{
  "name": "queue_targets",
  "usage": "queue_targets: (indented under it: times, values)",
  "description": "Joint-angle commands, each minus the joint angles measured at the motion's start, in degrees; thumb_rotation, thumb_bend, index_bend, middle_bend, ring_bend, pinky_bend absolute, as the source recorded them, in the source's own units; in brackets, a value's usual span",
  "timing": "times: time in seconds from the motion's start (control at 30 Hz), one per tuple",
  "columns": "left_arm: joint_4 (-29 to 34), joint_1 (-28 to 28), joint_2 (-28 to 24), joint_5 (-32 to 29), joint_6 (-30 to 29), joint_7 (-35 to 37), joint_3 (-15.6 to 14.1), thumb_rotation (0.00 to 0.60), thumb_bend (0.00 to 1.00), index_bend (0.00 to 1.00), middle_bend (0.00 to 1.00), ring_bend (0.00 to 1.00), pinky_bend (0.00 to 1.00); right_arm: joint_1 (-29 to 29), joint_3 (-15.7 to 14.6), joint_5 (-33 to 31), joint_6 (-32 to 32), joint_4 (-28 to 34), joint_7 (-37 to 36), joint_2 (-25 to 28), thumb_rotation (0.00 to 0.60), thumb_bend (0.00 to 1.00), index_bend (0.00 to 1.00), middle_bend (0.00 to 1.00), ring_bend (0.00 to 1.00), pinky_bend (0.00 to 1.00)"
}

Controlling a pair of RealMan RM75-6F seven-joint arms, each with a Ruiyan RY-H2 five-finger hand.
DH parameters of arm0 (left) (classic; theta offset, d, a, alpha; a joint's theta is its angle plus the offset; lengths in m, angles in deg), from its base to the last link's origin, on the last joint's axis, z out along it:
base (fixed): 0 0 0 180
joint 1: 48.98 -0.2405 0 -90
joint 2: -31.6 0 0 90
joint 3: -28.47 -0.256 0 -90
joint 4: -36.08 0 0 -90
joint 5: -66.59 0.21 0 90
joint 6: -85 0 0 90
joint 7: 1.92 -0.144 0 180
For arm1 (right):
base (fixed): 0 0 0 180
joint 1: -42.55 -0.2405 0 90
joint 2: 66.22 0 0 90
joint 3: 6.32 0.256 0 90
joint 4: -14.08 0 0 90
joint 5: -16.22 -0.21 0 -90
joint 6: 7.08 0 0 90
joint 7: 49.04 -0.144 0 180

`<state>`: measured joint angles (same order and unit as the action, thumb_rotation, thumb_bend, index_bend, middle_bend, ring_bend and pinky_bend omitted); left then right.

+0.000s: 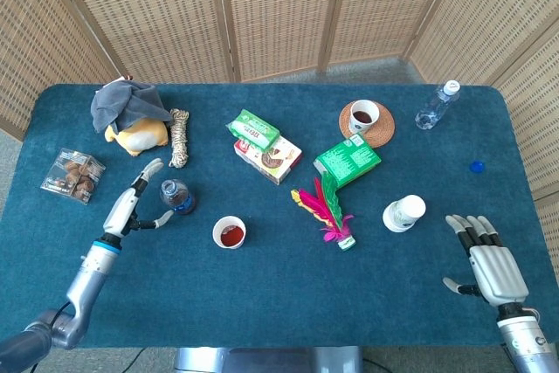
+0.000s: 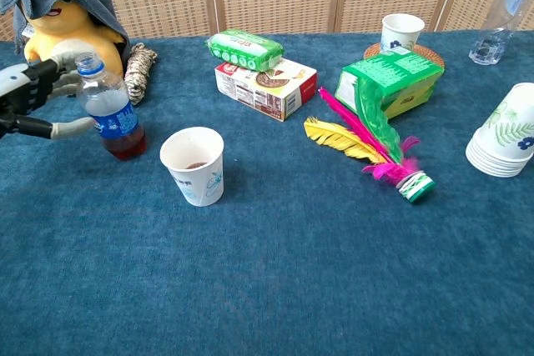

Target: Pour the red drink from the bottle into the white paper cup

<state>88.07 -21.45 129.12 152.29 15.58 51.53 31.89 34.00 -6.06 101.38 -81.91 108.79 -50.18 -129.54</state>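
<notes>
A: Bottle (image 2: pixel 110 110) — where? 
B: Upright on blue tablecloth (image 1: pixel 279 303), just left of white paper cup (image 2: pixel 193 166), red drink in both. 
A: Hands? 
B: Left hand (image 1: pixel 131 203) beside bottle, fingers apart, not gripping. Right hand (image 1: pixel 487 259) — fingers spread, holding nothing.

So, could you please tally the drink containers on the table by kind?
Bottles: 2 (red-drink bottle, clear bottle)
Single paper cups: 2 (near cup, cup on coaster)
Cup stacks: 1
Total: 5
</notes>
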Motion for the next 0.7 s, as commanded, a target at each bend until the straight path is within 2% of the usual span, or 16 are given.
queue_targets:
  times: [0.03, 0.23, 0.4, 0.5, 0.6, 0.7]
  values:
    - [0.6, -0.8, -0.8, -0.1, -0.9, 0.1, -0.1, 0.6, 0.34, 0.0, 0.0, 0.0, 0.02, 0.0, 0.0, 0.0, 0.0, 0.0, 0.0, 0.0, 0.6, 0.0, 0.0, 0.0, 0.0, 0.0]
    - [2.4, -3.1, -3.5, -0.2, -3.4, -1.2, -0.4, 0.6, 0.34, 0.0, 0.0, 0.0, 0.0, 0.1, -0.1, 0.2, -0.3, 0.3, 0.1, 0.2, 0.6, 0.0, 0.0, 0.0, 0.0, 0.0]
    - [7.1, -5.3, -8.6, 1.1, -7.7, -6.7, -0.8, 0.6, 0.34, 0.0, 0.0, 0.0, 0.0, 0.1, -0.3, 0.7, -0.5, 0.7, 0.3, 0.3, 0.6, 0.0, 0.0, 0.0, 0.0, 0.0]
    - [10.8, -6.8, -12.7, 1.2, -10.0, -14.2, -0.9, 0.6, 0.34, 0.0, 0.0, 0.0, 0.0, 0.2, -0.4, 0.9, -0.6, 0.9, 0.4, 0.4, 0.6, 0.0, 0.0, 0.0, 0.0, 0.0]
    - [13.8, -9.1, -15.8, -0.5, -12.4, -26.9, -0.5, 0.6, 0.35, 0.0, 0.0, 0.0, 0.0, 0.2, -0.4, 1.1, -0.8, 1.0, 0.5, 0.5, 0.6, 0.0, 0.0, 0.0, 0.0, 0.0]
    - [18.5, -11.2, -19.8, -2.4, -12.6, -33.5, -0.9, 0.6, 0.35, 0.0, 0.0, 0.0, 0.0, 0.3, -0.6, 1.3, -0.7, 1.1, 0.8, 0.5, 0.6, 0.0, 0.0, 0.0, 0.0, 0.0]
